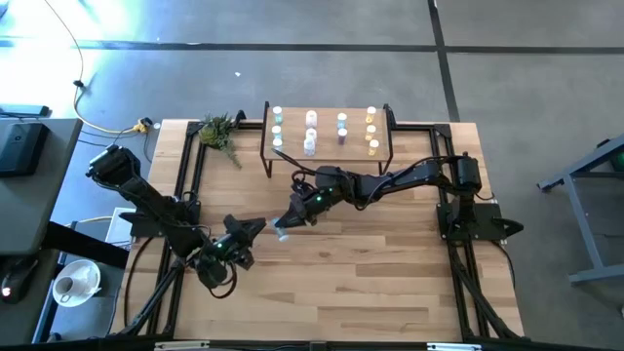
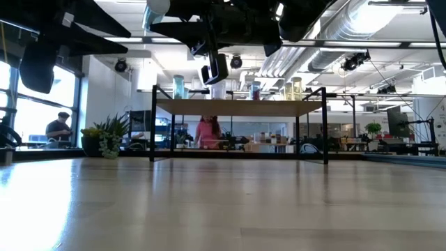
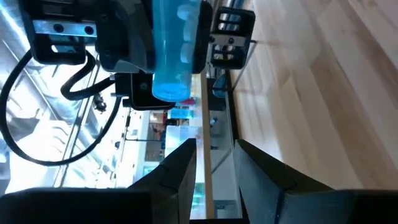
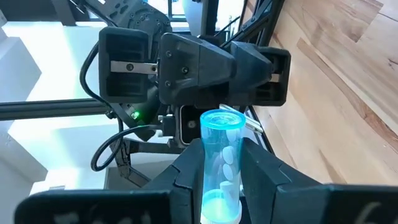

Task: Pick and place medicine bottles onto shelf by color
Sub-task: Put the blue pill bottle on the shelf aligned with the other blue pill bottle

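right pincer (image 4: 221,180): clamped on a light blue bottle (image 4: 221,165), held up off the desk (image 1: 390,263) out in front of the shelf (image 1: 328,156). In the high view the bottle is just a pale speck at the pincer tip (image 1: 283,230); you only really see it from the wrist views.

light blue bottle: see-through, with pale blobs inside that could be pills, hard to say. Its lower end is cut off by the frame edge in the right wrist view, so I can't make out the cap there. In the left wrist view it hangs between the right arm's dark fingers (image 3: 171,50).

left pincer (image 1: 255,226): facing the right one, close but apart, nothing between its fingers (image 3: 180,171). They stand partly apart with a visible gap.

shelf: light wood board on thin black legs at the far side of the desk. Bottles stand on it in four short rows, whitish and yellowish ones (image 1: 370,132) among them; colours are tough to sort from above.

low view: both arms are mostly cropped at the top, only dark undersides show. A few bottles (image 2: 180,86) peek above the shelf board.

plant (image 1: 218,132): small green thing just left of the shelf.

background: a person in pink (image 2: 207,131) behind the shelf, blurry.
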Robot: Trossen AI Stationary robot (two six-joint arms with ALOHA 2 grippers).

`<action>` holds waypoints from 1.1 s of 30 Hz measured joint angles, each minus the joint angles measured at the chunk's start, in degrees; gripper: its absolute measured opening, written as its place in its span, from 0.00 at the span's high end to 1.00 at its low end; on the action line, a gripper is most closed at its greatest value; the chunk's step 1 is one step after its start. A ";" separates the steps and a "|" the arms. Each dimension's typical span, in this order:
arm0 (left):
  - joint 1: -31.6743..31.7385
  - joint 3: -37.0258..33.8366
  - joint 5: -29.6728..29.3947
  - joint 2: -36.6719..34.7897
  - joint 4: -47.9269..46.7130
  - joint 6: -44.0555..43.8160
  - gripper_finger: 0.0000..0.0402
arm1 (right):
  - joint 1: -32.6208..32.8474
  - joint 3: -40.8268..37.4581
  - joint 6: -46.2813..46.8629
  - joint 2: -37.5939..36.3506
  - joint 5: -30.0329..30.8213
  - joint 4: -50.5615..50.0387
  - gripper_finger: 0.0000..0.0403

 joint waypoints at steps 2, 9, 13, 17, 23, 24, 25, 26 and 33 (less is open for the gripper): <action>0.54 0.00 0.00 0.00 1.13 2.01 0.75 | 0.27 0.00 0.01 0.00 0.00 -0.01 0.83; 1.82 0.00 0.72 0.00 10.00 11.42 0.75 | 1.35 0.00 0.01 0.00 -0.92 -0.03 0.83; 1.77 0.00 4.16 0.00 15.29 16.96 0.75 | 1.43 0.00 0.00 0.00 -0.98 -0.05 0.83; 1.78 0.00 6.33 -0.02 18.55 20.96 0.75 | 1.43 0.00 0.00 0.00 -1.01 -0.07 0.83; 2.82 0.00 8.52 -0.02 19.34 23.63 0.75 | 1.43 0.00 0.11 0.00 -1.06 -0.09 0.83; 2.95 0.00 9.18 -0.02 19.34 23.65 0.75 | 1.43 0.00 0.09 0.00 -1.11 -0.13 0.83; 3.19 0.00 9.89 -0.02 19.34 23.68 0.75 | 1.43 0.00 0.04 0.00 -1.15 -0.19 0.83; 3.28 0.00 10.42 -0.02 19.34 23.72 0.75 | 1.43 0.00 0.03 0.00 -1.16 -0.24 0.83; 4.94 0.00 10.76 -0.02 19.45 23.70 0.75 | 1.40 0.00 0.03 0.00 -1.11 -0.17 0.83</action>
